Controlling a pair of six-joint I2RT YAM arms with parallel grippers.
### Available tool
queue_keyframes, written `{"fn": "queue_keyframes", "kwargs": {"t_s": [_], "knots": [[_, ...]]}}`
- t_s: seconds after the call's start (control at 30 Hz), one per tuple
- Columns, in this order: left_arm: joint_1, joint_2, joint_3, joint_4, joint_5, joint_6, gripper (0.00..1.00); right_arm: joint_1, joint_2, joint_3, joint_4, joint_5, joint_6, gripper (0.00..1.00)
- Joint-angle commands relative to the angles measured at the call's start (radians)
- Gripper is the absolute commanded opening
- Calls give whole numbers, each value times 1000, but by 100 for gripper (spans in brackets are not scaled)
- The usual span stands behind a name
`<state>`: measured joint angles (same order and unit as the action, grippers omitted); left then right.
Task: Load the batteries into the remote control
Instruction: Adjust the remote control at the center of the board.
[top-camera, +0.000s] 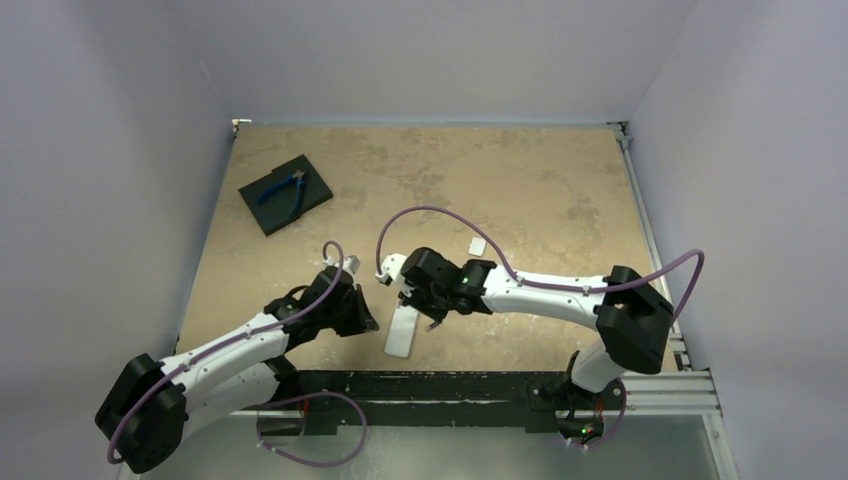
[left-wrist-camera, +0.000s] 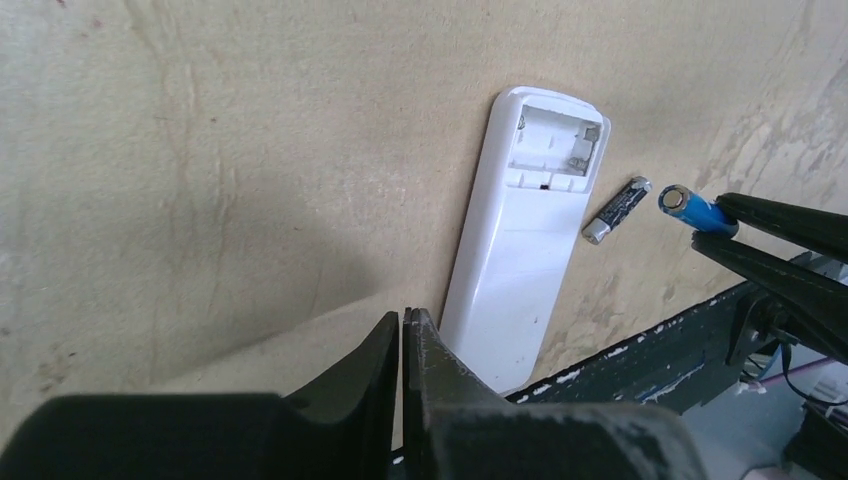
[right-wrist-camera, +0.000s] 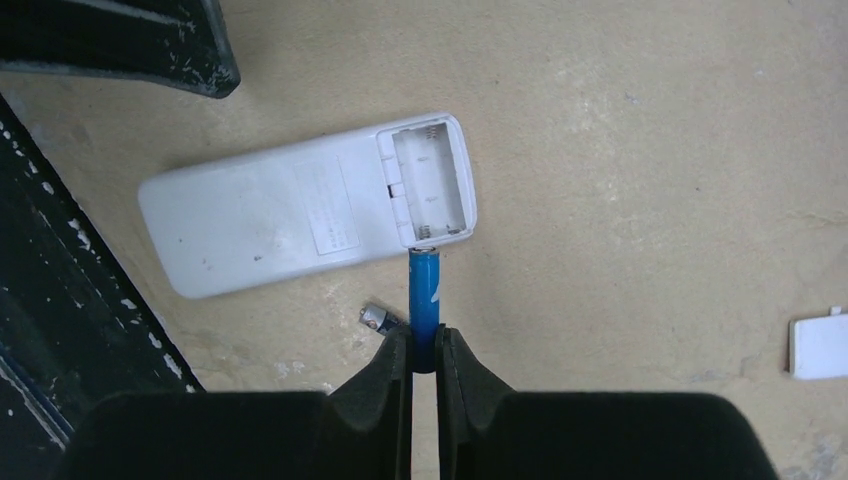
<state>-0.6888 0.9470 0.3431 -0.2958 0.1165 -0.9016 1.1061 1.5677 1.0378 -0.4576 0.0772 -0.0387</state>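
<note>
While my right pincer is clenching the blue battery, its tip is pointing at the open compartment of the remote control, which is lying face-down on the table. The dark battery is lying beside it, and my left pincer is sitting clenched, empty.

The left arm is extended low from its base at the near left, forward and to the right, with the wrist bent down. The left gripper is closed, its fingers pressed together with nothing held between them. The right arm is extended leftward from its base at the near right, the elbow raised over the base and the forearm laid nearly level. The right gripper is pointed down and clamped on a blue battery, which is gripped by one end and juts past the fingertips. The two grippers are set near each other, not touching.
</note>
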Motion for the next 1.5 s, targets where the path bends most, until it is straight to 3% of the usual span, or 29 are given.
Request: {"fn": "queue_keyframes", "kwargs": {"t_s": [0.0, 0.23, 0.53, 1.47], "knots": [[-1, -58, 67, -92, -97, -25, 8, 1, 22, 63, -19, -37, -103, 0], [5, -149, 100, -180, -178, -29, 27, -24, 78, 116, -64, -64, -133, 0], [8, -273, 121, -276, -259, -95, 36, -40, 143, 168, -71, -75, -130, 1], [7, -347, 120, -299, -264, -118, 39, -63, 236, 237, -89, -123, -117, 6]]}}
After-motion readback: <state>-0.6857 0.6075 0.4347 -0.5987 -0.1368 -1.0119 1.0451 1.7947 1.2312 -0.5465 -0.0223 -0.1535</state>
